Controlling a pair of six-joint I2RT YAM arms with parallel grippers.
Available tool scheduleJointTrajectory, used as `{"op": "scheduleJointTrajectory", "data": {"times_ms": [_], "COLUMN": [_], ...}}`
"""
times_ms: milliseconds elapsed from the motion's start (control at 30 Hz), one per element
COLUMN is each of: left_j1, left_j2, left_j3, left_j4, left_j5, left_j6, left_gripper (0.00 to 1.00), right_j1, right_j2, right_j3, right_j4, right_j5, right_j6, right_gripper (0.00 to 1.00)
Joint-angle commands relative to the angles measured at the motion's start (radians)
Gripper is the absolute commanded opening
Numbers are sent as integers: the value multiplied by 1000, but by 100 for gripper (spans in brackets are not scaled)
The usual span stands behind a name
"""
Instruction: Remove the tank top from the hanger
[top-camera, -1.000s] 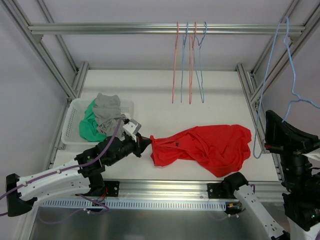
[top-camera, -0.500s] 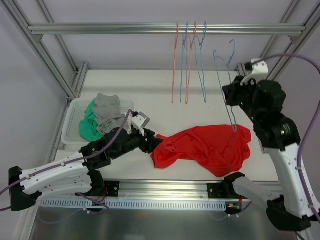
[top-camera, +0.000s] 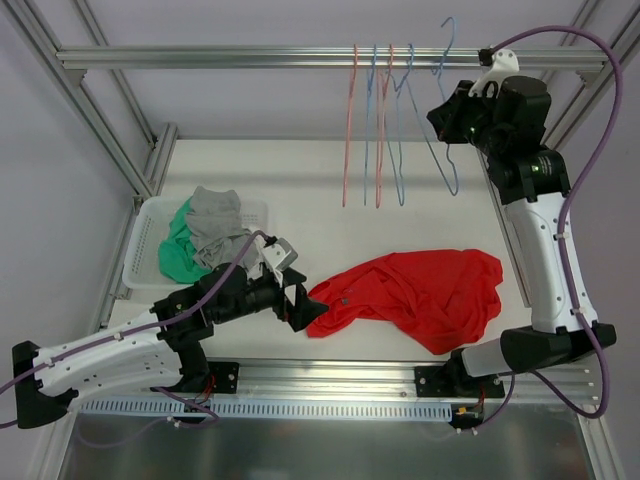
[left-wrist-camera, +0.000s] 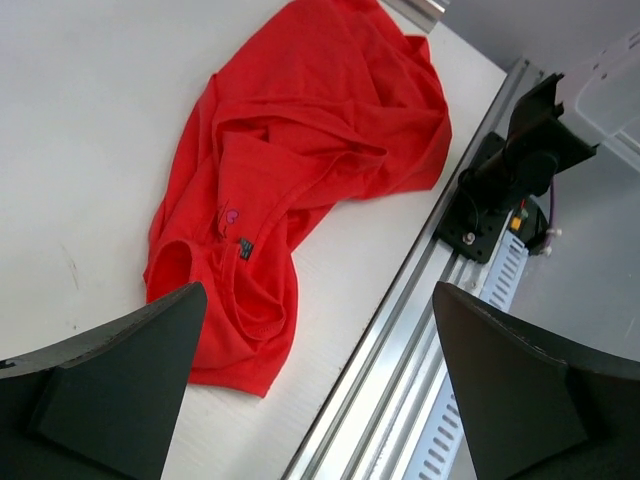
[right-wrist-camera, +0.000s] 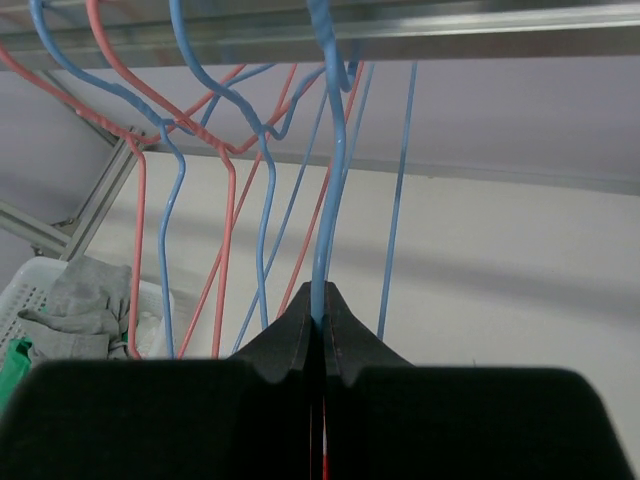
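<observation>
The red tank top (top-camera: 415, 295) lies crumpled on the white table, off any hanger; it also shows in the left wrist view (left-wrist-camera: 300, 170). My left gripper (top-camera: 305, 305) is open and empty, just above the top's left end. My right gripper (top-camera: 452, 112) is raised near the top rail and is shut on a bare blue wire hanger (top-camera: 440, 140). In the right wrist view the shut fingertips (right-wrist-camera: 322, 318) pinch the blue hanger (right-wrist-camera: 330, 180) just under the rail.
Several pink and blue hangers (top-camera: 378, 120) hang from the aluminium rail (top-camera: 250, 57). A white basket (top-camera: 150, 245) at the left holds grey and green clothes. The frame's front rail (top-camera: 330, 375) runs along the near edge.
My right arm has brought the blue hanger from the right over to the rail. My left gripper has let go of the top's left end and opened.
</observation>
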Motion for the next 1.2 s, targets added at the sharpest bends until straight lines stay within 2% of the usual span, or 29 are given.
{"op": "scheduleJointTrajectory", "data": {"times_ms": [0, 233, 367, 400, 433, 467, 567, 700, 833, 1000, 1167], "left_j1": [1, 1, 1, 1, 1, 1, 1, -19, -44, -49, -75], "left_j2": [0, 18, 124, 154, 223, 259, 409, 605, 835, 1046, 1201], "left_j3": [-17, 21, 81, 95, 129, 146, 205, 291, 421, 613, 767], "left_j4": [-2, -14, -18, -17, -18, -18, -18, -17, -18, -18, -18], "left_j5": [32, -52, -80, -89, -97, -104, -129, -152, -148, -99, -97], "left_j6": [-19, -19, -8, 4, 13, 21, 21, 33, 50, 47, 38], "left_gripper": [99, 99, 99, 99, 99, 99, 99, 99, 99, 99, 99], "right_j1": [1, 36, 32, 26, 21, 9, -30, -98, -125, -123, -123], "right_j2": [26, -10, -33, -39, -56, -73, -191, -384, -559, -746, -823], "right_j3": [26, -147, -221, -244, -256, -273, -357, -443, -462, -463, -457], "right_j4": [54, 100, 126, 126, 126, 124, 123, 42, -127, -228, -298], "right_j5": [-89, 26, 42, 31, 25, 25, 37, 110, 207, 177, 119], "right_j6": [52, 77, 78, 78, 84, 87, 89, 64, -36, -91, -112], "right_gripper": [0, 0, 0, 7, 24, 62, 99, 100, 99, 99, 99]}}
